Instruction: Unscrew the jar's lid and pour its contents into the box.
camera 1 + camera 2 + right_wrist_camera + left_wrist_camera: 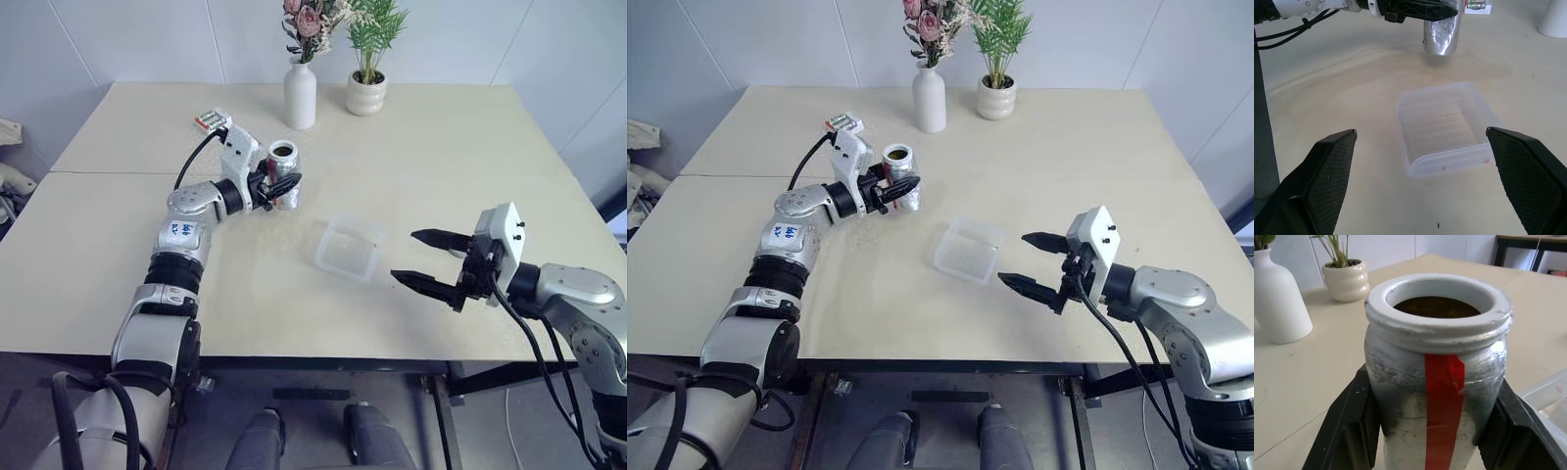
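The jar point(283, 176) bears a plain red strip with no readable writing; it sits upright left of centre, lidless, brown contents point(1436, 307) showing — pinched by the left gripper point(284, 188). Right gripper point(427, 259), lower right, spread wide and empty. The box point(350, 247) lies between them; white vase point(300, 94) and potted plant point(367, 90) stand behind.

— What is sitting in the room?

— A big cream-coloured table point(411, 147) is standing by a pale wall point(147, 39) made of wide panels. A thin line is running across the tabletop on one side.

— Anything at the far edge?

— A tall white vase point(300, 95) is holding pink flowers, and a round cream pot point(366, 94) is holding a green plant.

— And below?

— A grey floor point(323, 431) is showing under the table.
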Controlling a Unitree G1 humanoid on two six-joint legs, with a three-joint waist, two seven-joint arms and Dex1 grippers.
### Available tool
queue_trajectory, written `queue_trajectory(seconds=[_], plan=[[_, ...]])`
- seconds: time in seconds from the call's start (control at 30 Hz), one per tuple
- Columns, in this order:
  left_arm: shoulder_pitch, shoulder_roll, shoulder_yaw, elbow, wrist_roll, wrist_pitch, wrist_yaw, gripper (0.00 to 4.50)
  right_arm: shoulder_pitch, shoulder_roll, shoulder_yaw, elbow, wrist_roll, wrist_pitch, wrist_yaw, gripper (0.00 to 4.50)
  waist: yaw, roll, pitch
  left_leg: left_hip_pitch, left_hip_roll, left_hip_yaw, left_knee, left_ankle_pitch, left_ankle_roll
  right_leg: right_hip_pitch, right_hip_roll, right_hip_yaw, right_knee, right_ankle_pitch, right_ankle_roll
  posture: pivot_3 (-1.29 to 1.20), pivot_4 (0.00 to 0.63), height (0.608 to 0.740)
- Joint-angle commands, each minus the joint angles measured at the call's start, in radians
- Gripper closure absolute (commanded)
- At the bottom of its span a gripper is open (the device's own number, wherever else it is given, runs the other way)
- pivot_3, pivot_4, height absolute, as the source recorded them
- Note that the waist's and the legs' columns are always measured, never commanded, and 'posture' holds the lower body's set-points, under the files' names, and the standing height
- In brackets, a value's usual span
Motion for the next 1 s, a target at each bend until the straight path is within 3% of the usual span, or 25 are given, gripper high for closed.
queue_trajectory(seconds=[0.03,0.17,0.3,0.47,0.57,0.63,0.8,1.0], plan=[[-0.062,-0.011,-0.042,0.019,0.071,-0.127,0.034,2.38,0.013,0.007,-0.016,-0.025,-0.009,-0.03,-0.007,0.03,0.001,0.0,0.0,0.0,0.0,0.0,0.0,0.0,0.0,0.0,0.0,0.0,0.0,0.0,0.0,0.0,0.15,0.74],[-0.172,0.004,-0.134,0.108,0.231,-0.379,0.131,2.38,0.015,0.015,-0.018,-0.015,-0.018,-0.034,-0.012,0.03,0.002,-0.001,0.0,-0.001,-0.001,0.0,0.0,0.0,0.0,0.0,0.0,0.0,-0.002,0.001,0.001,0.0,0.15,0.74],[-0.407,0.108,-0.555,0.151,0.867,-0.702,0.631,2.38,0.016,0.026,-0.025,-0.017,-0.016,-0.029,-0.026,0.03,-0.001,-0.004,0.002,-0.002,-0.001,0.001,-0.001,0.0,0.0,0.0,0.0,0.0,-0.006,0.002,0.002,0.0,0.15,0.74],[-0.572,0.059,-0.919,0.248,1.307,-0.677,1.052,2.38,0.007,0.047,-0.024,-0.022,-0.011,-0.026,-0.043,0.03,0.002,-0.003,0.002,-0.002,-0.002,0.003,-0.001,-0.004,0.007,0.005,-0.002,0.002,-0.015,0.002,0.006,0.0,0.15,0.74],[-0.604,0.022,-1.05,0.335,1.435,-0.656,1.22,2.38,-0.003,0.069,-0.027,-0.031,-0.001,-0.021,-0.066,0.03,-0.004,-0.004,0.002,-0.003,-0.004,0.006,-0.001,-0.005,0.009,0.004,-0.003,0.005,-0.015,0.002,0.009,0.0,0.15,0.74],[-0.612,-0.006,-1.094,0.401,1.464,-0.635,1.232,2.38,-0.003,0.078,-0.031,-0.038,0.005,-0.019,-0.076,0.03,-0.007,-0.004,0.002,-0.005,-0.004,0.008,-0.001,-0.005,0.01,-0.001,-0.002,0.007,-0.013,0.002,0.009,0.0,0.15,0.74],[-0.623,-0.115,-1.157,0.481,1.501,-0.587,1.172,2.38,0.009,0.101,-0.043,-0.065,0.02,-0.02,-0.113,0.03,0.003,-0.004,0.002,-0.006,-0.004,0.008,-0.002,-0.005,0.01,-0.002,-0.002,0.007,-0.013,0.001,0.009,0.0,0.15,0.74],[-0.644,-0.139,-1.159,0.492,1.486,-0.59,1.12,2.38,-0.004,0.1,-0.047,-0.055,0.032,-0.024,-0.117,0.03,0.016,-0.004,0.002,-0.008,-0.005,0.008,-0.001,-0.006,0.011,-0.002,-0.003,0.007,-0.014,0.002,0.01,0.0,0.15,0.74]])
